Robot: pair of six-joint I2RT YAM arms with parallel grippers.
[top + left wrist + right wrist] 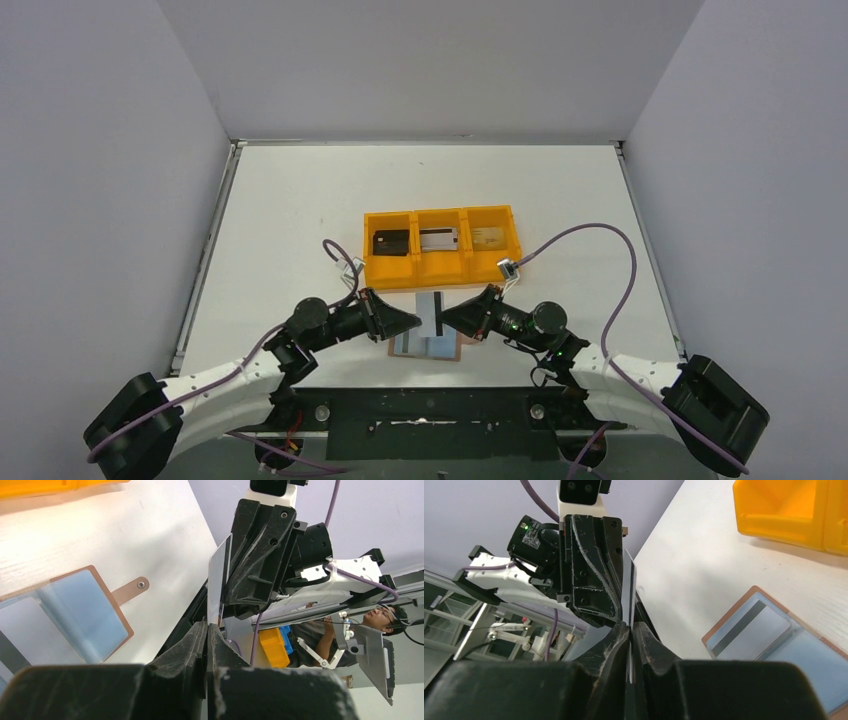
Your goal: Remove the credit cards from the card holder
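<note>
Left pincer gripping card, card holder open

Orange three-compartment tray is set centrally | white worktop is bounded by grey walls | person is glimpsed beyond its edge

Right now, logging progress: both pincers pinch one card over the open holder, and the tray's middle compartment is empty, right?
Not empty: the top view shows a silvery grey card in the middle tray compartment. Left pincer and right pincer do pinch one striped card.
</note>
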